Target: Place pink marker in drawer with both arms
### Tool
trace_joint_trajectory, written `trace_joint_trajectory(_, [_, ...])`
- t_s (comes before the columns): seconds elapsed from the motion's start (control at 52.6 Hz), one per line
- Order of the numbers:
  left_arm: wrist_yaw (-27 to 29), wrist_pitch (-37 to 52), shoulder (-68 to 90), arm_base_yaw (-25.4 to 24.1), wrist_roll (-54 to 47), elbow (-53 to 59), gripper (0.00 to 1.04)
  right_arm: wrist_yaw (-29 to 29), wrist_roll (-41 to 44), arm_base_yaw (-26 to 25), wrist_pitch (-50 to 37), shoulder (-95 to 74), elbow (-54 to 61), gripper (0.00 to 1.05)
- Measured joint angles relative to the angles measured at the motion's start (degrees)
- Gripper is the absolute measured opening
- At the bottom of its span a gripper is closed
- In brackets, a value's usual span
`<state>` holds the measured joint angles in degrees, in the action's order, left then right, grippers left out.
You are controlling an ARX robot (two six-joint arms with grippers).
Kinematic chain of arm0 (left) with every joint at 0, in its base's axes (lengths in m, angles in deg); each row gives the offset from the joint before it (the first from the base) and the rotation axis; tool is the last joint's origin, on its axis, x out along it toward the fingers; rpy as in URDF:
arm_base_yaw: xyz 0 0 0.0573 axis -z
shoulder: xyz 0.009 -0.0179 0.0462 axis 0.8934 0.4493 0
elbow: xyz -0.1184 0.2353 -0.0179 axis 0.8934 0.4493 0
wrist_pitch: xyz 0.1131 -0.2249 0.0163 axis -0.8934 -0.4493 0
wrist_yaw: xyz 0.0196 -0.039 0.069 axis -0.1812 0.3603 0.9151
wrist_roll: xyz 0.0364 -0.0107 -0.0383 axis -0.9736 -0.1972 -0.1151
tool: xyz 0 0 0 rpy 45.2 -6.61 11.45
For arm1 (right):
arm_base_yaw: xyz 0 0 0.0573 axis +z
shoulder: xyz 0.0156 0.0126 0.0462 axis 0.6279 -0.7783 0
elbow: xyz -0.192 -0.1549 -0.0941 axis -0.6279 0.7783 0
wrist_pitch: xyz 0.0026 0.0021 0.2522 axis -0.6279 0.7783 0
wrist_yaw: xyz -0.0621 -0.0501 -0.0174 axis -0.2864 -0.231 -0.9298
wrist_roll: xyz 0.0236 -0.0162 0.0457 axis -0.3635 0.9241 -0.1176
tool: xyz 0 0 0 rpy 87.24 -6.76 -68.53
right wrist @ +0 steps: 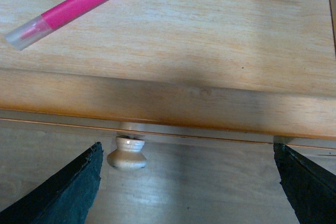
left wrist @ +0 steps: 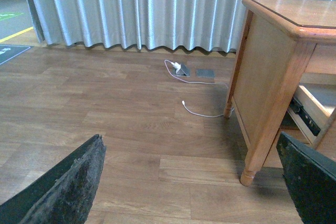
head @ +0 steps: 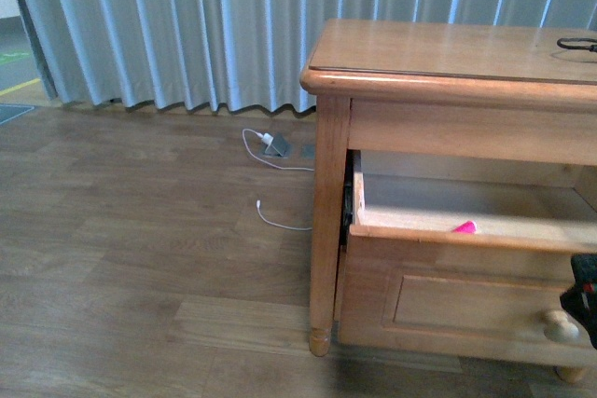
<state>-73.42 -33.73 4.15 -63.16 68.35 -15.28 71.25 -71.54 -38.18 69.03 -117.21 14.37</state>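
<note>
The pink marker (right wrist: 79, 3) lies flat on the floor of the open top drawer (right wrist: 168, 103), pale cap toward the side. In the front view only its tip (head: 464, 226) shows above the drawer's front rim (head: 466, 235). My right gripper (right wrist: 189, 192) is open and empty, above and just outside the drawer front, near its round pale knob (right wrist: 126, 154). In the front view the right gripper (head: 583, 300) shows at the right edge by the knob (head: 561, 325). My left gripper (left wrist: 191, 187) is open and empty over the floor, left of the chest. It is out of the front view.
The honey-brown chest (head: 448, 53) stands at the right, its turned front leg (left wrist: 249, 171) near the left gripper. A white cable with a charger (head: 275, 146) lies on the wooden floor by grey curtains (head: 187, 25). A black object (head: 578, 44) lies on the chest top.
</note>
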Motion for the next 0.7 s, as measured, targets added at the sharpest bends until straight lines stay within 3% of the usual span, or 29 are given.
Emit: trace_joint_trajectory(0.703, [0.0, 0.0, 0.0, 0.0, 0.0, 0.0, 0.99, -7.5, -4.57, 0.48, -18.47, -22.56, -18.32, 0.96])
